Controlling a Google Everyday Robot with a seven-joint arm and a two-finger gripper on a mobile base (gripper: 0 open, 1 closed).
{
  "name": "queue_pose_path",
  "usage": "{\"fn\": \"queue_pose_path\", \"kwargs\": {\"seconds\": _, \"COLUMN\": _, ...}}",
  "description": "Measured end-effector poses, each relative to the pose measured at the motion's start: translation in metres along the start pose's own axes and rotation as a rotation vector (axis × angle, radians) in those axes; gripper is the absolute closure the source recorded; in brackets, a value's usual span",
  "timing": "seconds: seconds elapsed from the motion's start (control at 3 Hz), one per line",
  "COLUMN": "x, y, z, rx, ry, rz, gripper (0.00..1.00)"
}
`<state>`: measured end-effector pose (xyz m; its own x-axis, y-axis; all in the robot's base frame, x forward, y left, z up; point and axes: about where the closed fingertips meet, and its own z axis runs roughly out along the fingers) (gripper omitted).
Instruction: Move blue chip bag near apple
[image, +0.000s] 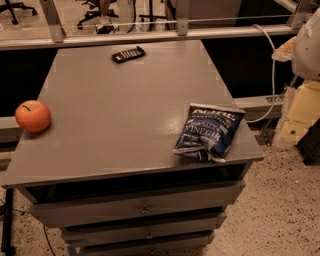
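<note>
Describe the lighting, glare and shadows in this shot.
Camera view: dim, warm light; soft sheen on the grey table top; foil glints on the blue chip bag; the apple casts a faint shadow beneath it; gripper partly in frame.

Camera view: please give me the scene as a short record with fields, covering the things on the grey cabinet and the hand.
surface: grey cabinet top, with drawers below
blue chip bag: lying near the front right corner
apple: at the left edge, stem up
black remote-like object: near the far edge
bag to apple: far apart, on opposite sides
hand: partly in view, open, at the right edge
</note>
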<state>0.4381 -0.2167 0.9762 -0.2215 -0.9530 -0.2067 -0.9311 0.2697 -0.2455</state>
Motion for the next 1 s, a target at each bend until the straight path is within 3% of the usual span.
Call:
{"fn": "queue_pose_path", "kwargs": {"seconds": 0.67, "x": -0.002, "y": -0.001, "z": 0.000, "rx": 0.005, "ry": -0.024, "rz": 0.000, "gripper": 0.00}}
{"fn": "queue_pose_path", "kwargs": {"seconds": 1.0, "x": -0.010, "y": 0.006, "z": 0.027, "rx": -0.030, "ry": -0.094, "rz": 0.008, "gripper": 0.00}}
